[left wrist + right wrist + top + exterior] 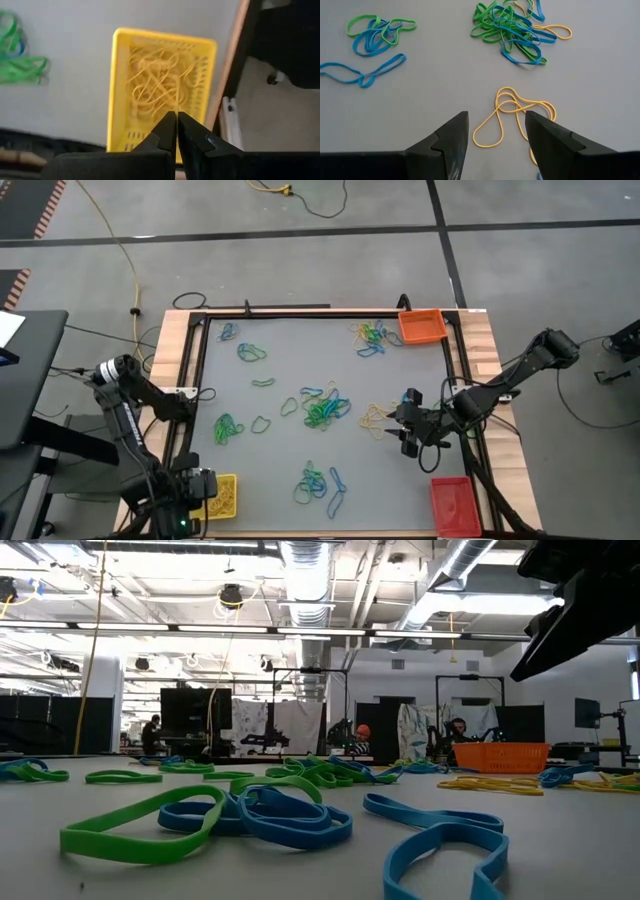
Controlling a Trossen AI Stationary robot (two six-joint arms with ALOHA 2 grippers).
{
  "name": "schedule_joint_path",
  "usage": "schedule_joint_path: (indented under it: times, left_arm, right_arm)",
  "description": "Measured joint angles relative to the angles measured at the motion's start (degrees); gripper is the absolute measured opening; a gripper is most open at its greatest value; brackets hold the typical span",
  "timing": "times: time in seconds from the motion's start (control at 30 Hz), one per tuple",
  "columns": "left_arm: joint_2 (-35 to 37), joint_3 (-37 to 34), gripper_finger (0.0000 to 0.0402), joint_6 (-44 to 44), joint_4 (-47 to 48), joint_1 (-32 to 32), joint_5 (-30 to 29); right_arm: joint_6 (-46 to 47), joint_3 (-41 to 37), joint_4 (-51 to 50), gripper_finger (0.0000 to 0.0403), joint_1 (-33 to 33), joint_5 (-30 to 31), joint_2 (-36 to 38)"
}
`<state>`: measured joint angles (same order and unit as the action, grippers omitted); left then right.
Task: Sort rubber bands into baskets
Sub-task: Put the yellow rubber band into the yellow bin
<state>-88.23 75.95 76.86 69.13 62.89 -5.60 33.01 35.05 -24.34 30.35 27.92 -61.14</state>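
The yellow basket (pixel 224 496) (pixel 165 38) stands at the table's near left corner with a tangle of yellow rubber bands (pixel 155 85) in it. My left gripper (pixel 198 485) (pixel 176 116) hangs shut above the basket, pointing down. My right gripper (pixel 405 428) (pixel 496 131) is open at the table's right side, slanting down over a few yellow rubber bands (pixel 512 117) (pixel 377 418) that lie flat on the table without touching them. Green, blue and yellow rubber bands (pixel 325 408) (pixel 512 30) lie in heaps across the mat. My left gripper points down over the yellow basket with its fingertips (pixel 170 120) together. Yellow strands (pixel 167 102) run up to the tips, but I cannot tell whether one is pinched there or they all lie in the basket below.
The orange basket (pixel 422 327) (pixel 500 755) stands at the far right corner and the red basket (pixel 450 502) at the near right corner. More bands lie by the orange basket (pixel 372 337), at the left (pixel 228 427) and near the front (pixel 320 483) (pixel 250 820). A raised frame (pixel 300 313) edges the mat.
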Motion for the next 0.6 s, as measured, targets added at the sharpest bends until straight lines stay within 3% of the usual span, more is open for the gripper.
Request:
schedule_joint_path:
  times: [0.23, 0.6]
  left_arm:
    - [0.0, -3.16, 0.0021, 1.44, -2.17, -0.01, -0.08]
    - [0.0, -3.91, 0.0125, 1.95, -3.95, -0.04, -4.57]
  right_arm:
    - [0.0, 0.0, 0.0, 0.0224, -0.01, 0.0, 0.0]
    - [0.0, 0.0, -0.02, 0.0224, -0.02, -0.02, 0.0]
